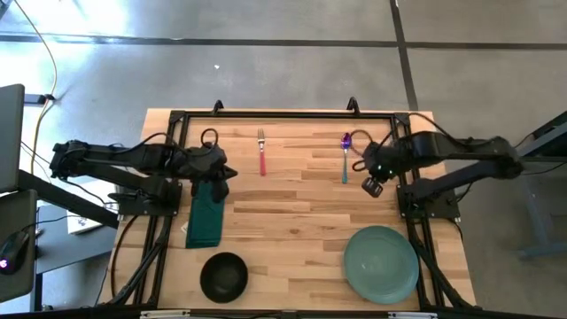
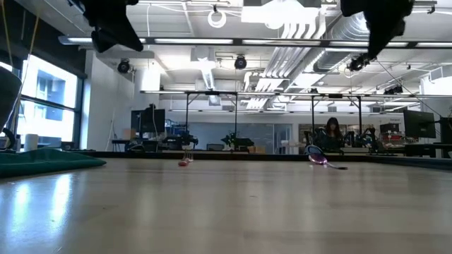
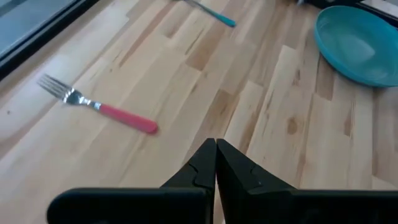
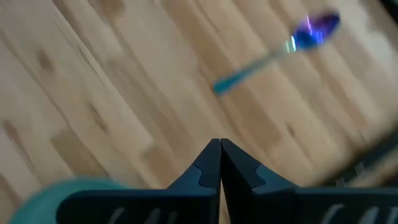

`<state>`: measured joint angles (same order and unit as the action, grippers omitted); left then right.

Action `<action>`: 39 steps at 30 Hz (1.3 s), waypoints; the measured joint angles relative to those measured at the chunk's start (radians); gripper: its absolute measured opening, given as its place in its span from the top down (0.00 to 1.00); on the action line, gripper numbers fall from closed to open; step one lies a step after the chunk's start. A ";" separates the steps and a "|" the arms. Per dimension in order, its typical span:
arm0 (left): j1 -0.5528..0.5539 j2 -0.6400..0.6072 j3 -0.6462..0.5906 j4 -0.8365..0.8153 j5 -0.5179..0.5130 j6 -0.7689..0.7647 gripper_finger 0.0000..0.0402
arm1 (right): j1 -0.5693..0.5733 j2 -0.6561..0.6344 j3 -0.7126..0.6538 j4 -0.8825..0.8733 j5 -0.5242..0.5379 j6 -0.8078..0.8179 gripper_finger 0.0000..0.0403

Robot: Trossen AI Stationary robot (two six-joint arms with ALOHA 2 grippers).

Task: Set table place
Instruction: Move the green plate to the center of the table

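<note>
A fork with a red handle (image 1: 262,152) lies flat on the table's far middle; it also shows in the left wrist view (image 3: 102,107). A spoon with a teal handle (image 1: 345,156) lies flat at the far right, and shows in the right wrist view (image 4: 277,51). A dark green napkin (image 1: 205,215) lies at the left, a black bowl (image 1: 223,276) at the near left, a teal plate (image 1: 382,263) at the near right. My left gripper (image 3: 216,146) is shut and empty above the napkin's far end. My right gripper (image 4: 220,146) is shut and empty, right of the spoon.
The light wooden table (image 1: 292,208) has bare planks in its middle, between napkin and plate. A black rail frame (image 1: 283,115) runs around it. Cables and a grey stand (image 1: 18,151) are off to the left.
</note>
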<state>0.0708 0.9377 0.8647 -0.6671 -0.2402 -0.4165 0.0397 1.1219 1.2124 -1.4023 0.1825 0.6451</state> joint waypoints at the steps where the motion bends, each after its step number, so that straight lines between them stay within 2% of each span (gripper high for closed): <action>1: 0.000 0.002 0.005 0.000 0.000 0.003 1.00 | 0.033 0.019 0.015 -0.042 -0.002 0.038 1.00; 4: 0.000 0.002 0.007 0.004 0.001 0.005 1.00 | 0.145 0.051 0.021 -0.127 -0.028 0.172 1.00; 10: 0.000 -0.002 0.007 0.002 0.001 0.005 1.00 | 0.375 0.056 -0.054 -0.136 -0.063 0.500 1.00; 16: 0.000 -0.002 0.007 0.003 0.002 0.005 1.00 | 0.498 0.055 -0.112 -0.093 -0.156 0.682 1.00; 22: 0.000 -0.002 0.007 0.007 0.021 -0.004 1.00 | 0.535 0.033 -0.218 0.040 -0.259 0.708 0.97; 27: 0.000 -0.002 0.007 0.013 0.024 -0.009 1.00 | 0.546 0.013 -0.341 0.192 -0.281 0.718 0.85; 33: 0.001 -0.002 0.007 0.013 0.024 -0.019 1.00 | 0.546 0.013 -0.437 0.276 -0.291 0.637 0.70; 39: 0.001 -0.002 0.007 0.013 0.024 -0.062 1.00 | 0.546 0.013 -0.528 0.352 -0.291 0.527 0.62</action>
<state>0.0715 0.9356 0.8719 -0.6537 -0.2165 -0.4781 0.5858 1.1351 0.6848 -1.0503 -0.1085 1.1724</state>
